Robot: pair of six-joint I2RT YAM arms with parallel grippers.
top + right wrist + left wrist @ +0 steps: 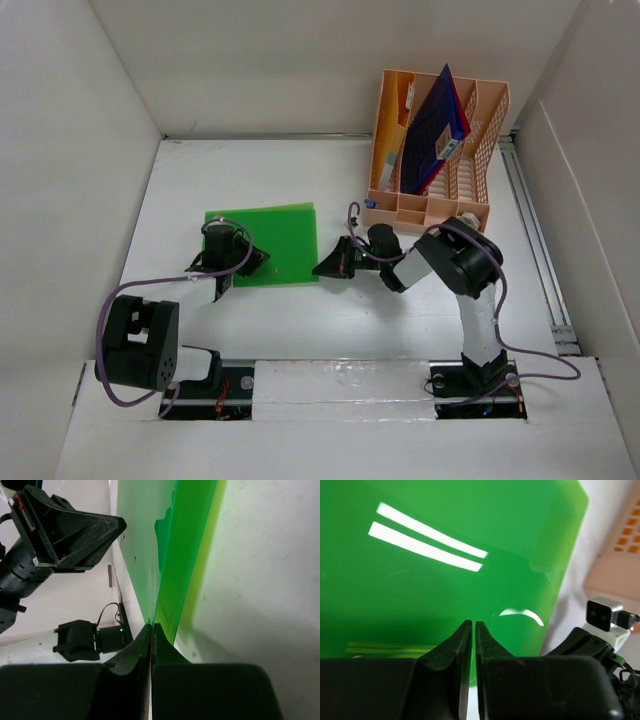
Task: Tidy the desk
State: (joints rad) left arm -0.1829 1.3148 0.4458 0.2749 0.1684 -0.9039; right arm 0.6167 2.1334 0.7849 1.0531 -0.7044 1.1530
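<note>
Green translucent plastic folder [285,235], laid flat centre-left on the flat white desk [400,320]. The left gripper [473,625] is slightly open over it; the right gripper [151,627] is clenched at its edge, hold unconfirmed. Likely risk: thin edge missed, folder dragged askew.

The desk [300,320] is a flat white tabletop between plain white walls [250,60], with a metal rail [537,240] along its right edge.

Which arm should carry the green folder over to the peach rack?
Probably the right one. The right gripper sits at the edge of the green folder, jaws shut, seemingly pinching it, and it is nearer the peach rack. The left gripper only rests on top of the folder, jaws slightly open.
</note>
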